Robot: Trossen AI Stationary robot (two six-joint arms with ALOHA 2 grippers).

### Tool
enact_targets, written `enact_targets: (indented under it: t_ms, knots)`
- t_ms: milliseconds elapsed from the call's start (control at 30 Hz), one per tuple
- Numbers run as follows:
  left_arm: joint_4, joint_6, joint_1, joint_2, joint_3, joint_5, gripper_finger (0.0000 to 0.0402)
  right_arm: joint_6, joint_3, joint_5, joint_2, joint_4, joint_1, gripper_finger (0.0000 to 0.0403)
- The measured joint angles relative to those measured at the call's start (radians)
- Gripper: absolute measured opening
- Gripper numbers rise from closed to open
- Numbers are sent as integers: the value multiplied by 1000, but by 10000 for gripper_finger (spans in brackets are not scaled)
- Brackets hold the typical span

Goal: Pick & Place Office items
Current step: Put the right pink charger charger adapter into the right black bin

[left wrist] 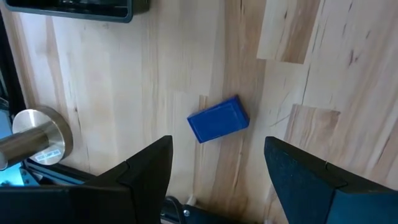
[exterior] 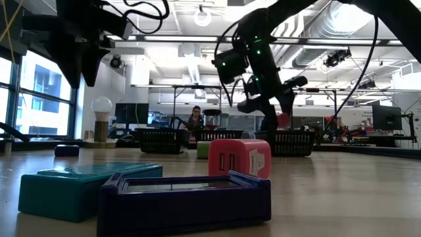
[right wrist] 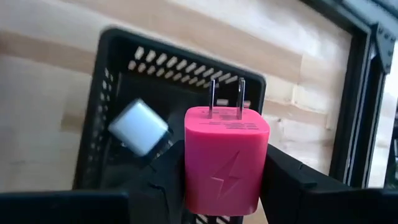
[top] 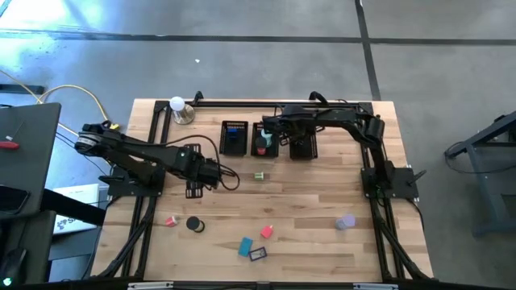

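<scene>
Two prongs of the pink charger point away, clamped in right jaws; left released.

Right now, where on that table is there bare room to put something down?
Free: the wood between the purple block and the green block. Crowded: the front, around the black roll and pink blocks, and the bins at the back.

Three black mesh bins are lining the far edge; bare wooden surface is lying open between them and the near scattered pieces.
</scene>
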Motion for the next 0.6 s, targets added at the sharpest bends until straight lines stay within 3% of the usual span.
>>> enact_targets:
  t_ms: [267, 600]
  knots:
    - [1, -9, -33, -4, 0, 0, 246, 8, -85, -10, 0, 39, 1, 149]
    - [12, -9, -81, -4, 0, 0, 246, 20, -90, -12, 0, 45, 3, 149]
